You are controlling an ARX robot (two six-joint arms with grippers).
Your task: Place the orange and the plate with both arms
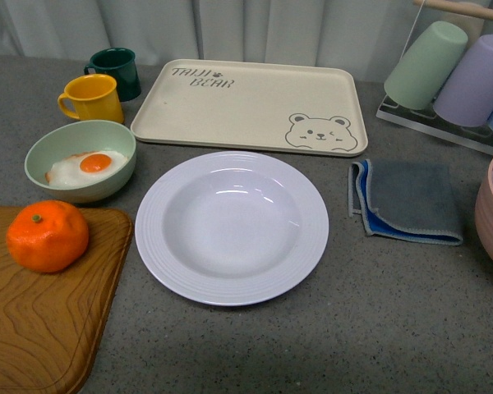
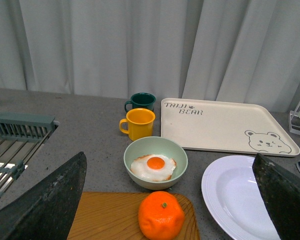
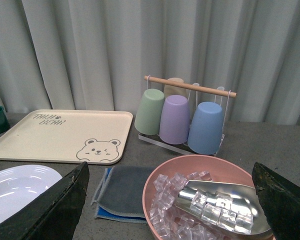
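On the wooden board [image 1: 41, 328] sits the orange [image 1: 47, 235], just left of the plate [image 1: 232, 226], while the left gripper [image 2: 169, 157] and right gripper [image 3: 170, 165] gape wide, holding nothing.

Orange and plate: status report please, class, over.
Left end effector open, right end effector open, both empty. Orange on wooden board, plate bare. No obstruction seen.

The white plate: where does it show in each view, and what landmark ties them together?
Front view: plate mid-frame, just in front of the bear tray.
Left wrist view: plate partly cropped, next to the green bowl.
Right wrist view: plate cropped to a slice, before the tray.
Shared landmark: the bear tray.
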